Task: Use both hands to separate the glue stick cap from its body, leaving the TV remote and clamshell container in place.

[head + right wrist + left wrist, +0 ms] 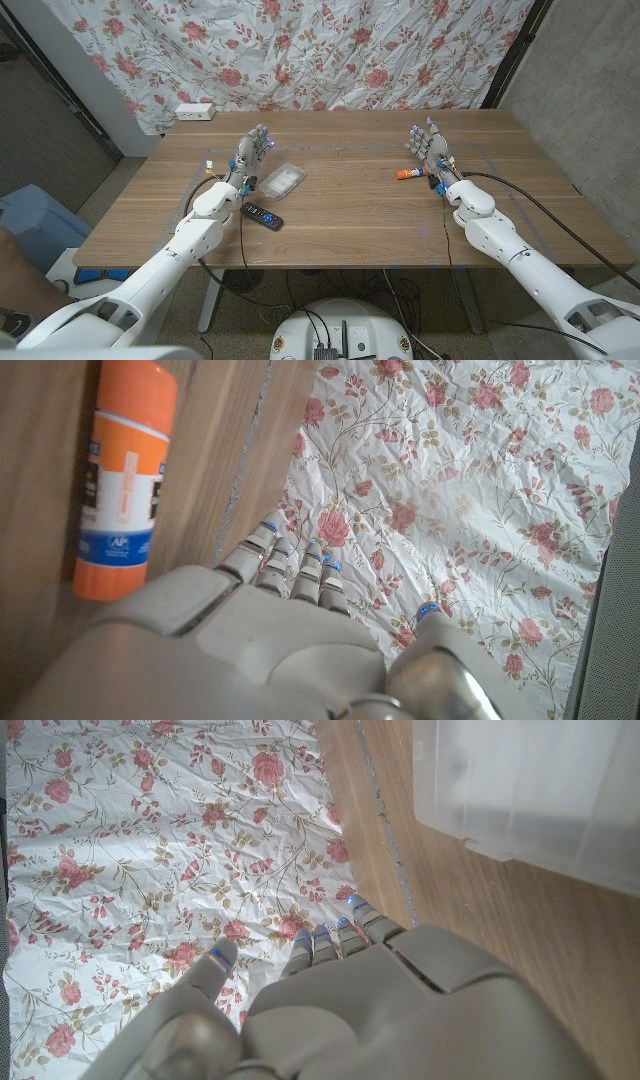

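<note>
1. Currently, the orange-and-white cylindrical glue stick [410, 174] lies on its side on the brown wooden tabletop [340, 215], toward the right half; this glue stick serves as the landmark below. Its cap is still on.
2. Just to the right of the glue stick stands the right robot hand [430, 148], raised on its edge with fingers pointing forward and spread; it holds nothing and does not touch the stick.
3. From the right wrist view, the glue stick [122, 480] lies beside the little-finger edge of the right robot hand [270, 640], with a narrow strip of tabletop between them.
4. Well to the left of the glue stick sits the clear plastic clamshell container [282, 180], closed.
5. Nearer the robot than the container, and far left of the glue stick, lies the black rectangular TV remote [263, 215], angled.
6. Farthest left of the glue stick, beside the container, the left robot hand [252, 150] points forward, fingers apart, gripping nothing.
7. Behind the glue stick, past the tabletop's far edge, hangs a white floral cloth [330, 50].
</note>
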{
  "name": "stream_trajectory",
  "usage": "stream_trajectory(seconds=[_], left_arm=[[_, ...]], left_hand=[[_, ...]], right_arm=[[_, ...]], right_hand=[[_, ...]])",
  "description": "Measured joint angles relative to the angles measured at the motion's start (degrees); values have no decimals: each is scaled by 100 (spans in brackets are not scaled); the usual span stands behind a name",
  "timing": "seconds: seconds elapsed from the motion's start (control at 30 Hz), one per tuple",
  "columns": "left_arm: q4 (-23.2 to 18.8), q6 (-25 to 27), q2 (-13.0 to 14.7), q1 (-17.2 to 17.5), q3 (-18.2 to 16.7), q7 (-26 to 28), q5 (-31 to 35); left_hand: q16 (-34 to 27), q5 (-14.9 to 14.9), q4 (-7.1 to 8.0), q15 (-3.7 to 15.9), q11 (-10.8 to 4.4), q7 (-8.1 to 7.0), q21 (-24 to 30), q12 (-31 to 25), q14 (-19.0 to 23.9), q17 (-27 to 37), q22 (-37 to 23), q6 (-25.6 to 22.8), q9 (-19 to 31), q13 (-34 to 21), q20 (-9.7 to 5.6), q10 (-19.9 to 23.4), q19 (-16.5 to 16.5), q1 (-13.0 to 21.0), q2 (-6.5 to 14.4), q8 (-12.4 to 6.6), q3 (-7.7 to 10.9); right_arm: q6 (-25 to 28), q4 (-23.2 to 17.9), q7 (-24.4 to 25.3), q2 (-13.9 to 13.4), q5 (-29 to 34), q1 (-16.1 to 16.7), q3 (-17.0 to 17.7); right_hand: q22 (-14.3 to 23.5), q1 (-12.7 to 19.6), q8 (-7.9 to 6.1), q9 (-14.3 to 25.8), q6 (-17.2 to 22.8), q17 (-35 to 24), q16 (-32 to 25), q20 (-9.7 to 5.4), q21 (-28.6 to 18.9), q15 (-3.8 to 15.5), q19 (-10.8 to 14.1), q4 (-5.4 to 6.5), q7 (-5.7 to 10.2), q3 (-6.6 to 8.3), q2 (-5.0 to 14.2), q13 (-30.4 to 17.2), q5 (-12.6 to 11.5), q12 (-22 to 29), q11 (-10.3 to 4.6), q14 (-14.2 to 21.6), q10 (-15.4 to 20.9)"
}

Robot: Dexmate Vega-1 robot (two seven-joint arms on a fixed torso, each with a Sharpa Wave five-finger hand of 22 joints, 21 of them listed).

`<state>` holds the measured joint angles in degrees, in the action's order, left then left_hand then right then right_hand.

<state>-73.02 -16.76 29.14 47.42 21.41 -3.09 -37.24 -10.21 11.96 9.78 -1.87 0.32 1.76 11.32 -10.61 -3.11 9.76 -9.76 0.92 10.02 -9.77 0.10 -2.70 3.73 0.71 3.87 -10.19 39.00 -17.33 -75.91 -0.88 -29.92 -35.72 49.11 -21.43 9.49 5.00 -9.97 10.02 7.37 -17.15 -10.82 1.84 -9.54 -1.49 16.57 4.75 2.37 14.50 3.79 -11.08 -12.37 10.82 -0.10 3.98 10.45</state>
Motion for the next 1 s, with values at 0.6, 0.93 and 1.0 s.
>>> stream_trajectory(seconds=[0.6,0.93,1.0], left_arm=[[-120,-61,9,81,28,126,88],[-328,-33,61,197,6,300,132],[-370,1,84,210,4,325,141]], left_hand=[[0,0,7,2,-25,0,0,-27,3,-1,1,0,-15,1,0,26,0,0,0,0,7],[0,0,31,34,-62,-1,0,-27,35,-1,1,0,-16,1,-31,106,30,0,-1,0,31],[0,0,31,34,-62,-1,0,-27,35,-1,1,0,-16,1,-31,106,30,0,-1,0,31]], right_arm=[[-36,-253,78,-272,368,112,-63],[120,-533,143,-646,801,106,-134],[136,-570,147,-701,854,102,-136]], right_hand=[[-1,1,-21,-1,-1,67,-21,-159,-21,132,-95,-48,0,48,1,18,0,0,-2,32,-2],[-2,109,-21,-2,-1,144,-21,-287,-21,192,-230,-119,0,119,107,18,-35,0,-22,-29,-23],[-2,156,-26,-2,-1,147,-20,-297,-21,196,-280,-127,0,127,56,18,-35,0,-22,-33,-23]])
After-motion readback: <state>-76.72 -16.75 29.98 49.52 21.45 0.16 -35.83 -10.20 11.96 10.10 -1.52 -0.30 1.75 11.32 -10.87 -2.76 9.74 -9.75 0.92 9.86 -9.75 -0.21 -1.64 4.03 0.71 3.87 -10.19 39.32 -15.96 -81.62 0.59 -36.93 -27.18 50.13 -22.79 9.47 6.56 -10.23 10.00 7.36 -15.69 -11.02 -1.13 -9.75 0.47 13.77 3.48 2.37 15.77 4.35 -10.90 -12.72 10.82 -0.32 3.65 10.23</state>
